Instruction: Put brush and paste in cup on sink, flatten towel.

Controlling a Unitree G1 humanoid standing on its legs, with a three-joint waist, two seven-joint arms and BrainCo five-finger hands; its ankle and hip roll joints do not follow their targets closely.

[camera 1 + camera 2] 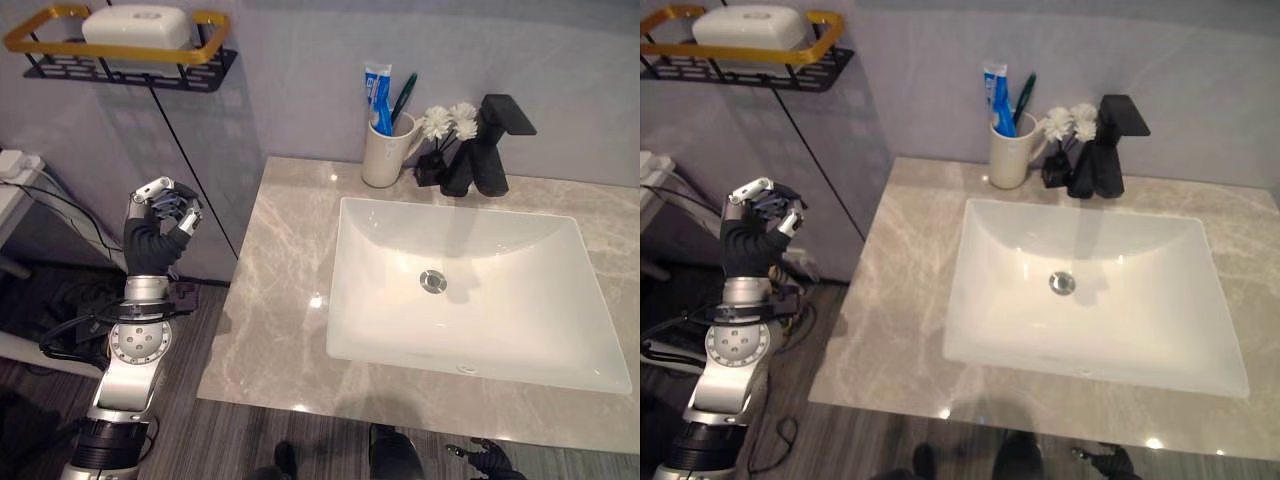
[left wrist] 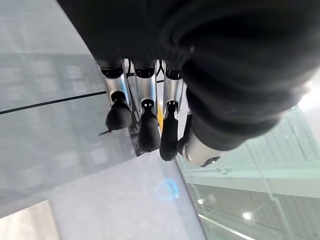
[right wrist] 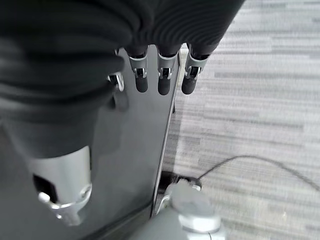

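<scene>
A cream cup (image 1: 383,152) stands on the marble counter behind the sink, by the wall. In it are a blue and white paste tube (image 1: 377,95) and a green brush (image 1: 403,97). A white soap box lies on a gold and black rack (image 1: 120,62) high on the wall at the left. My left hand (image 1: 160,222) is raised left of the counter and below the rack, its fingers (image 2: 147,125) relaxed and holding nothing. My right hand (image 3: 161,77) hangs low by a dark cabinet over the floor, fingers straight and empty.
A white basin (image 1: 350,300) is set in the marble counter (image 1: 270,300). A black faucet (image 1: 490,150) and a small black vase of white flowers (image 1: 445,125) stand right of the cup. Grey wood floor lies below the counter's front edge.
</scene>
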